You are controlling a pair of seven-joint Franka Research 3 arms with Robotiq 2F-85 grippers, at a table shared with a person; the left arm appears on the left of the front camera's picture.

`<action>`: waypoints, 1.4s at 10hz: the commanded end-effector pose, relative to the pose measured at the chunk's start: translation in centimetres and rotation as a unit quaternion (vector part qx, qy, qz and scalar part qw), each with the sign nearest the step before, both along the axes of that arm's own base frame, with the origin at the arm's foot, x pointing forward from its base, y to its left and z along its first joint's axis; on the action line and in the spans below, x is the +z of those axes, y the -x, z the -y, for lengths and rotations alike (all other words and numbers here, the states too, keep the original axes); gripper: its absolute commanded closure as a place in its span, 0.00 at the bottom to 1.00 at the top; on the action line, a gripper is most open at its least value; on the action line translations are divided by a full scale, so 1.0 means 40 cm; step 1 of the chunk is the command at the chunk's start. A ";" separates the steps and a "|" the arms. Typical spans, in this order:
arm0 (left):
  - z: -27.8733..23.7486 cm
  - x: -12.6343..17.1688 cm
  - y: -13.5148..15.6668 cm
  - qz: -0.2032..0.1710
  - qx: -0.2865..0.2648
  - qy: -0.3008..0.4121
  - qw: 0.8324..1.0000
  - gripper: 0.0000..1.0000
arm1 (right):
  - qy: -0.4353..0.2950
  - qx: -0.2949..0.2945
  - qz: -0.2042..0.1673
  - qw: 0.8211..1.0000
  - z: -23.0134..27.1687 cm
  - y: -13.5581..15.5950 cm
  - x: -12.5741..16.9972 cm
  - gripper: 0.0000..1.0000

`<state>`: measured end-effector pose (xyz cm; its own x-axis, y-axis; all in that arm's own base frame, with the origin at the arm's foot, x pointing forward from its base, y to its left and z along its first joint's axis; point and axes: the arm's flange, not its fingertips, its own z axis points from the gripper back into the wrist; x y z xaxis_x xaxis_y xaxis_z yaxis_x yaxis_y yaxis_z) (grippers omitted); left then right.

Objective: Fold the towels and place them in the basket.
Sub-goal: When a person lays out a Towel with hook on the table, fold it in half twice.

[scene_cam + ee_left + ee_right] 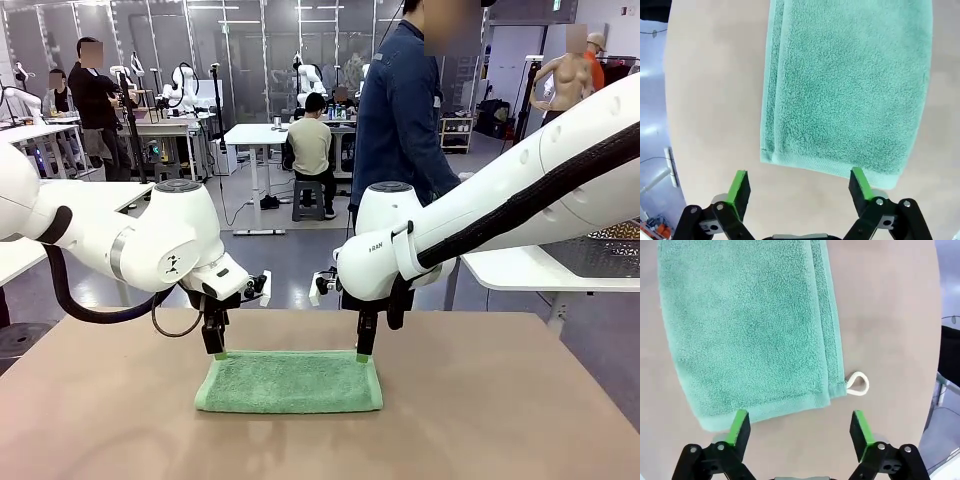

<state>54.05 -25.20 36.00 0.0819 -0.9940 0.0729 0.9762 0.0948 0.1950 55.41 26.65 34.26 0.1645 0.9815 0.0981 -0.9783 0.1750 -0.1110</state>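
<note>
Left gripper (pixel 215 352): hangs at the far left corner of the towel, fingers spread wide, gripping nothing.
Towel (pixel 290 381): mint-green, folded into a long band, lies flat on the brown table (pixel 480 420), with a white loop (pixel 858 383) poking out at one corner.
Right gripper (pixel 364 352): hangs at the far right corner, fingers likewise parted, empty.
Basket (pixel 600 255): dark mesh, sits on a white side table (pixel 520 272) at far right, partly hidden by the right arm.

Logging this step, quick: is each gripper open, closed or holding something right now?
Left gripper: open, holding nothing, at the edge of the towel.
Right gripper: open, holding nothing.
</note>
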 end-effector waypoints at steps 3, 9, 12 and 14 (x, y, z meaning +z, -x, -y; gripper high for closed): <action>0.000 0.002 -0.003 0.002 -0.002 -0.003 1.000 0.00 | 0.000 0.000 0.000 1.000 0.000 -0.001 0.000 0.00; -0.051 0.144 0.157 -0.013 0.163 0.030 0.986 0.00 | -0.005 -0.313 0.002 0.950 0.001 0.102 0.021 0.00; -0.118 0.231 0.306 -0.003 0.219 0.070 0.973 0.00 | -0.029 -0.464 -0.029 0.885 -0.003 0.132 -0.009 0.00; -0.166 0.305 0.391 0.019 0.261 0.098 0.960 0.00 | -0.036 -0.533 -0.038 0.844 0.001 0.118 -0.030 0.00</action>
